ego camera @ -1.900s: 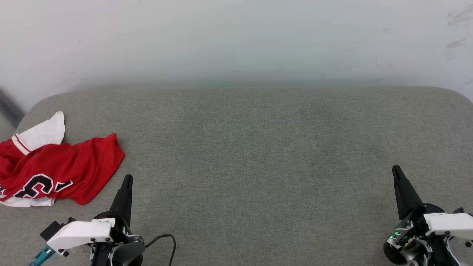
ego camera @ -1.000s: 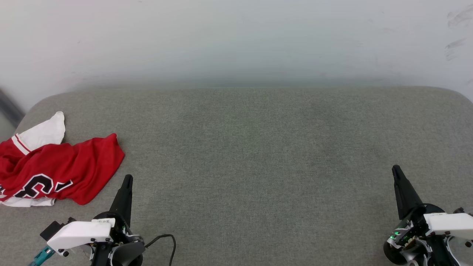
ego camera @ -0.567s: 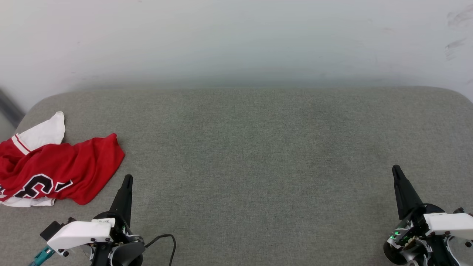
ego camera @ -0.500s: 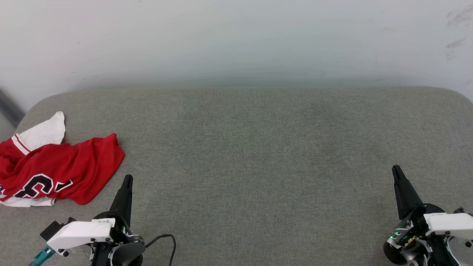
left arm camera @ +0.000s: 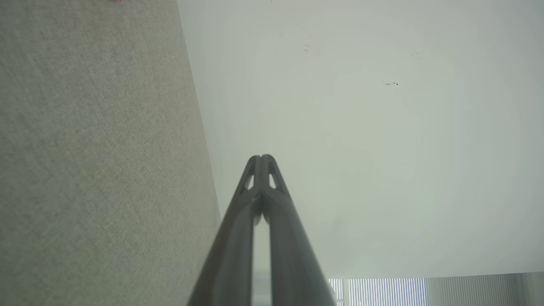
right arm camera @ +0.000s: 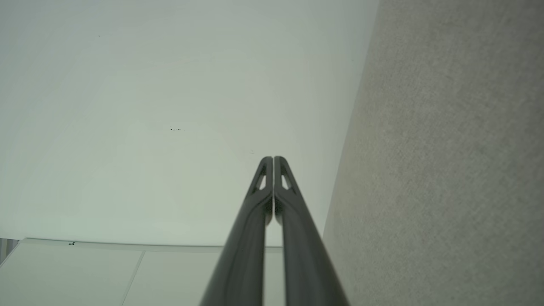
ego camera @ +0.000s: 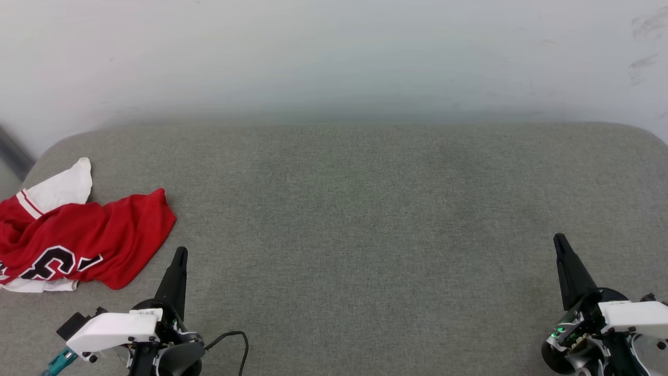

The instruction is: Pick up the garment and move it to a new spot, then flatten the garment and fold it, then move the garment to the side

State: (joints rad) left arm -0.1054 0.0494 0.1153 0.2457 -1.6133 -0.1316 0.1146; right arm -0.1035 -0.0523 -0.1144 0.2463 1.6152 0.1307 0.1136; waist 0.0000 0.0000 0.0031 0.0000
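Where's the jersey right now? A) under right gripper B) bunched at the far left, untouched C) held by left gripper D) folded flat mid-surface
B: the garment lies crumpled at the left edge of the grey surface, clear of the shut left gripper.

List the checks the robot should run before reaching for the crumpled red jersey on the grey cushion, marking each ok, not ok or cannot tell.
1. Thin red jersey with white sleeves and black numerals located, left on the grey fabric cushion: ok.
2. Whole jersey in sight: not ok; head view's left edge cuts it off.
3. Left end effector apart from the cloth: ok.
4. Left end effector open for grasping: not ok; shut.
5. Right end effector holding nothing: ok; shut.
6. Bare cushion beside the jersey for a new spot: ok.
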